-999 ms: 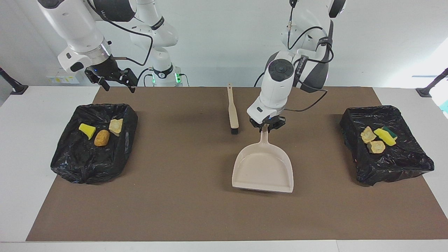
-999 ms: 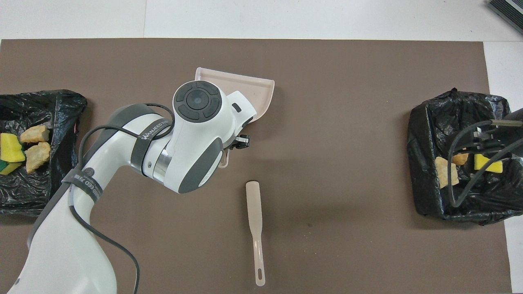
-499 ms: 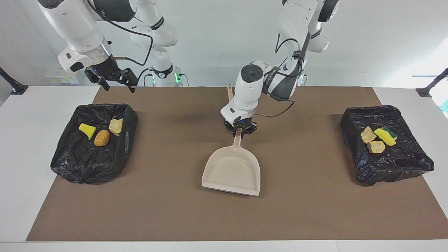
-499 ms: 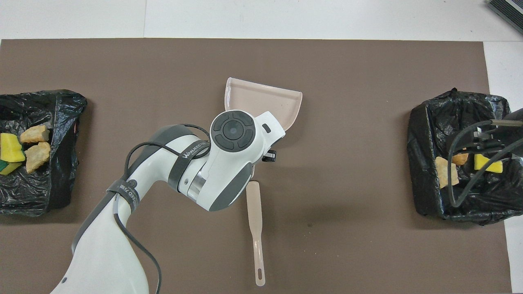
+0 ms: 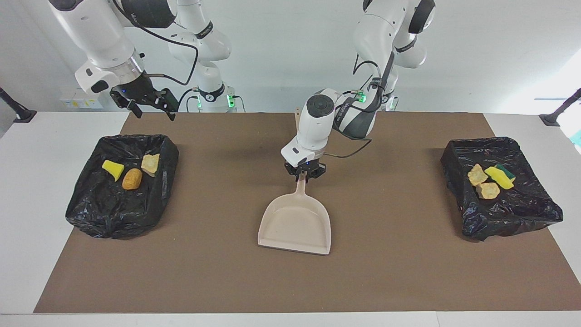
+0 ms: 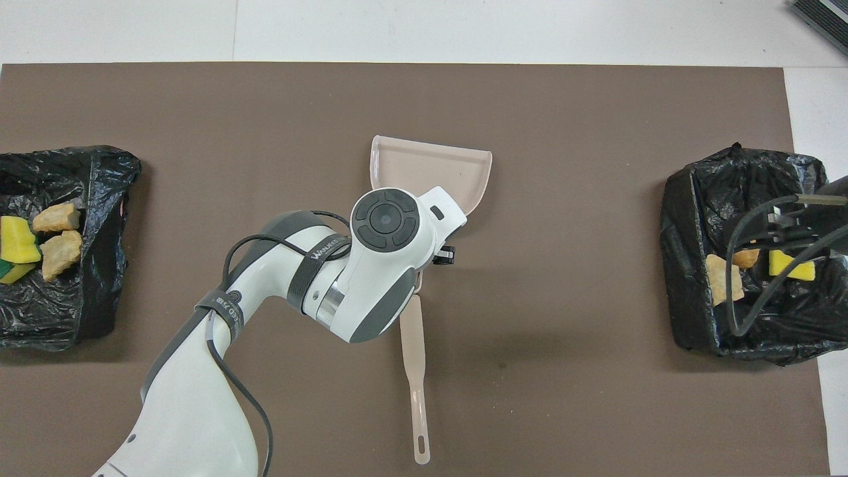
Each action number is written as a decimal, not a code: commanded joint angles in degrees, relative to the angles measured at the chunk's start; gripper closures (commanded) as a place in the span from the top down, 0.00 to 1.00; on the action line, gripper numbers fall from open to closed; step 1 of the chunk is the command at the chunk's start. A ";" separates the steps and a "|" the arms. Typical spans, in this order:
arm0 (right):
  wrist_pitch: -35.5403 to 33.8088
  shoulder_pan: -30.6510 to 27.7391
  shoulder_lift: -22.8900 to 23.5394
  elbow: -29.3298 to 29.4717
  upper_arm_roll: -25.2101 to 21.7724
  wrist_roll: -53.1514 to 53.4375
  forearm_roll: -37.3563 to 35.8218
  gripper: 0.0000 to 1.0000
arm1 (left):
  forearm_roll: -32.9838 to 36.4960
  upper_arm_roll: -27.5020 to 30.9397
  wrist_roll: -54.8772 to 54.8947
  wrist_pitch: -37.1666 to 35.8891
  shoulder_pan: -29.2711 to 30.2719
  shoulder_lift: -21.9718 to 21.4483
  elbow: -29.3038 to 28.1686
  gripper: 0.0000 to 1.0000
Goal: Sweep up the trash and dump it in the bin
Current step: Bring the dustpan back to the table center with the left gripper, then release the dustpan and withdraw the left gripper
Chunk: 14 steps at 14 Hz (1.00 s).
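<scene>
Since the earlier frames the dustpan [image 5: 296,223] had been carried by the left arm from the left arm's side of the mat toward the middle of the worktop [image 5: 236,281], and was now seen lying empty beside the brush [image 6: 415,371]. Its long axis ran from the robots outward, handle toward the robots and open mouth away from them. The left gripper [image 5: 304,175] was clamped on the dustpan's handle, its fingers closed tight around the narrow stem. The brush, partly hidden under the left arm in the overhead view, lay with its handle end toward the robots, untouched.

The trash was found already inside the two black-lined bins: three scraps [image 5: 131,172] in the bin [image 5: 113,213] at the right arm's end, and three more scraps [image 5: 491,180] in the bin [image 5: 517,213] at the left arm's end. None was seen on the mat. The right gripper [image 5: 150,102] was held waiting in the air over the edge of its bin, fingers apart and empty. It was judged that the dustpan only remained to be let go.
</scene>
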 commanded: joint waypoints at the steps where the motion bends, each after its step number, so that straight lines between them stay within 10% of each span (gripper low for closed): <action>1: -0.02 -0.71 -1.15 -1.15 0.35 0.58 0.92 1.00 | -0.86 1.03 -2.63 1.65 -1.16 -0.27 -1.69 0.00; 4: -0.02 -0.71 -1.15 -1.24 0.35 0.49 0.92 1.00 | -0.86 1.03 -2.37 -0.79 -0.47 -1.05 -1.87 0.90; 5: -0.11 -0.71 -1.15 -1.15 0.35 0.49 0.92 1.00 | -0.86 1.03 -2.19 -2.63 0.50 -1.58 -1.70 1.00; 14: -0.11 -0.71 -1.15 -1.24 0.35 0.58 0.92 1.00 | -0.69 1.73 2.18 -20.47 14.46 -15.20 -1.78 1.00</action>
